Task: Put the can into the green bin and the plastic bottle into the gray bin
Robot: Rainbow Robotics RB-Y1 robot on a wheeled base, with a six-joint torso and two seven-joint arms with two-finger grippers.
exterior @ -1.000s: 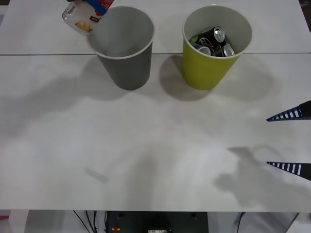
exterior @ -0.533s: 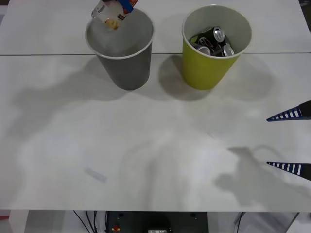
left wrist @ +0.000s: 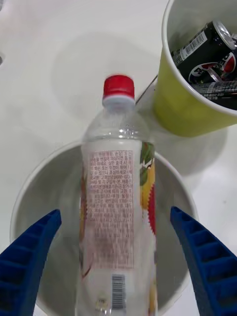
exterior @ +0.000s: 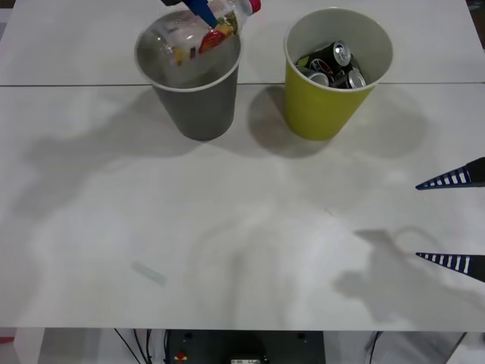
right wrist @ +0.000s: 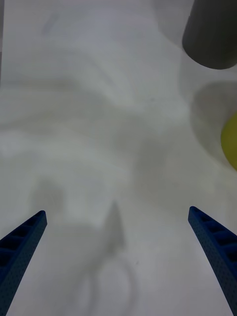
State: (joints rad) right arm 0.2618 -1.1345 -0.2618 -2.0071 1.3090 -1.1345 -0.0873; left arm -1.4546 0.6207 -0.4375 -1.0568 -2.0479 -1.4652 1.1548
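Near right, the right gripper waits over the surface, fingers apart. Far right, cans sit in the green bin. Far left, the bottle drops into the gray bin, left gripper spread wide, nearly done.

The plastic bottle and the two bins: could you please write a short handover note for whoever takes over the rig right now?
Left gripper: open above the gray bin, fingers on either side of the plastic bottle without touching it.
Right gripper: open, idle at the table's right edge, holding nothing.
Plastic bottle: tilted at the gray bin's mouth, base inside, red cap over the far rim.
Green bin: black cans lie inside.
Done: cans are binned.
Left: check that the bottle settles fully inside the gray bin, then probably draw the left arm back.
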